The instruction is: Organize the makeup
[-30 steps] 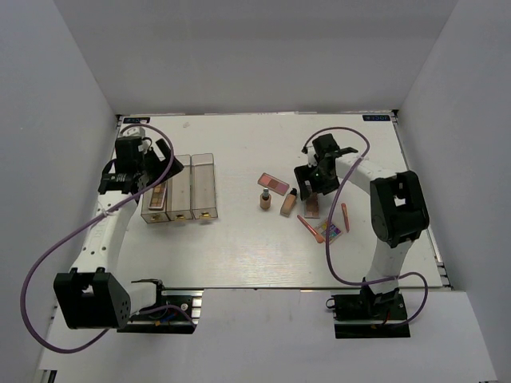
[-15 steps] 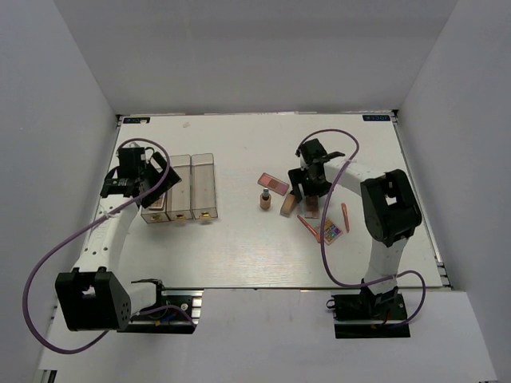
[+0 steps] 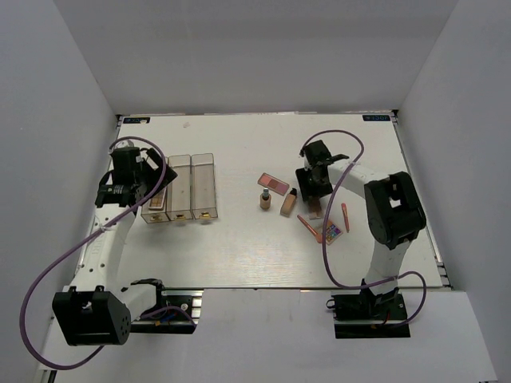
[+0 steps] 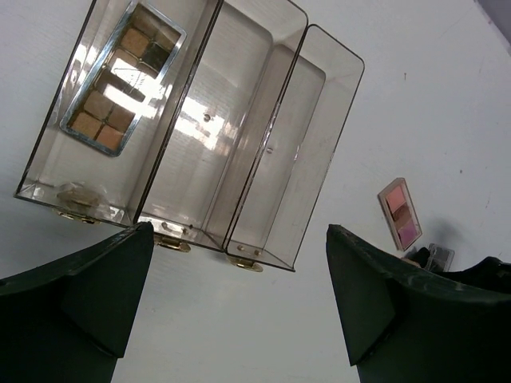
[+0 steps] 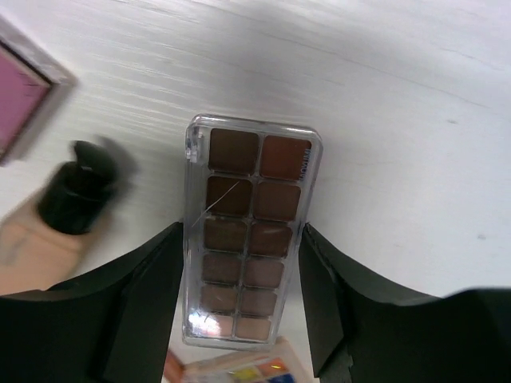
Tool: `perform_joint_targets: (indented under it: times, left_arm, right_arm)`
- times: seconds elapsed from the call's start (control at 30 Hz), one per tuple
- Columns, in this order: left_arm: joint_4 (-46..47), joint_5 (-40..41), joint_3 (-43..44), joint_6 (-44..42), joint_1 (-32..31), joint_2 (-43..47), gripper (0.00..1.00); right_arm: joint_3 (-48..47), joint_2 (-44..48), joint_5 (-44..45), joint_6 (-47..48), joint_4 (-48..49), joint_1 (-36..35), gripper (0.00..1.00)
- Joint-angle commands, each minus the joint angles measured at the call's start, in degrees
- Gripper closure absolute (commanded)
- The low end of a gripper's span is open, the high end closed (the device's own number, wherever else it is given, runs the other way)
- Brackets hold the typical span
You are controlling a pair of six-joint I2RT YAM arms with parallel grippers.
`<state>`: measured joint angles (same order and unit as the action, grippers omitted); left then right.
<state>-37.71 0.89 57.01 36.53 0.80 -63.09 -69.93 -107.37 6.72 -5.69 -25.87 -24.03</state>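
Right gripper (image 5: pixel 241 231) has settled over the flat brown twelve-pan palette (image 5: pixel 250 230), right of the clear three-compartment box (image 4: pixel 215 120); it is pinching the palette. Left gripper (image 4: pixel 239 231) gapes above this box. One tan palette (image 4: pixel 120 80) lies inside; beige bottles (image 3: pixel 288 203), pink-red pencils (image 3: pixel 345 216) wait outside.

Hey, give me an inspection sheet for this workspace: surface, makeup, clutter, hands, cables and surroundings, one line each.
Surface: white table, no spills seen.
Job's things: one brown palette lies in an end compartment of the clear box; loose on the table: pink palette, upright bottle, lying bottle, two pencils, multicolour palette, second brown palette.
Clutter: nothing seen.
Hands: left hand open and empty by the box; right hand straddles the second brown palette, gripping it.
Cables: purple cables loop from both arms; the right one passes beside the multicolour palette.
Surroundings: plain pale walls on three sides.
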Motion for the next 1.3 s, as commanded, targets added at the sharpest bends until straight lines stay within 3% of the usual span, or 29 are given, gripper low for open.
perform_joint_targets:
  times: [0.0, 0.2, 0.27, 0.43, 0.63, 0.93, 1.27]
  left_arm:
    - [1.7, -0.8, 1.3, -1.4, 0.3, 1.7, 0.02]
    - [6.9, -6.9, 1.5, -1.9, 0.3, 4.5, 0.02]
    - [9.1, -8.3, 1.6, -2.0, 0.3, 5.9, 0.02]
    - [14.0, -11.0, 2.0, -3.9, -0.2, 8.9, 0.02]
    - [19.9, -14.7, 2.5, -6.7, -0.2, 13.7, 0.02]
    - [26.5, -18.4, 1.4, -7.6, -0.2, 21.2, 0.02]
    - [23.8, -16.8, 4.4, -9.1, -0.2, 26.1, 0.02]
  right_arm:
    - [-0.9, 3.4, 3.4, 5.4, -2.0, 2.0, 0.90]
    - [-8.7, 7.0, 0.8, 18.2, 0.9, 1.7, 0.95]
    - [-15.4, 6.1, -3.3, 21.8, 0.0, 1.3, 0.97]
    - [-37.8, -2.8, -15.9, 19.0, -6.2, -1.1, 0.96]
    - [-51.5, -10.7, -27.4, 14.8, -4.4, -8.6, 0.96]
    - [-57.4, -17.8, -33.9, 9.7, 14.2, -21.7, 1.00]
    - [-58.4, -26.0, -34.1, -8.0, 34.0, -29.0, 1.00]
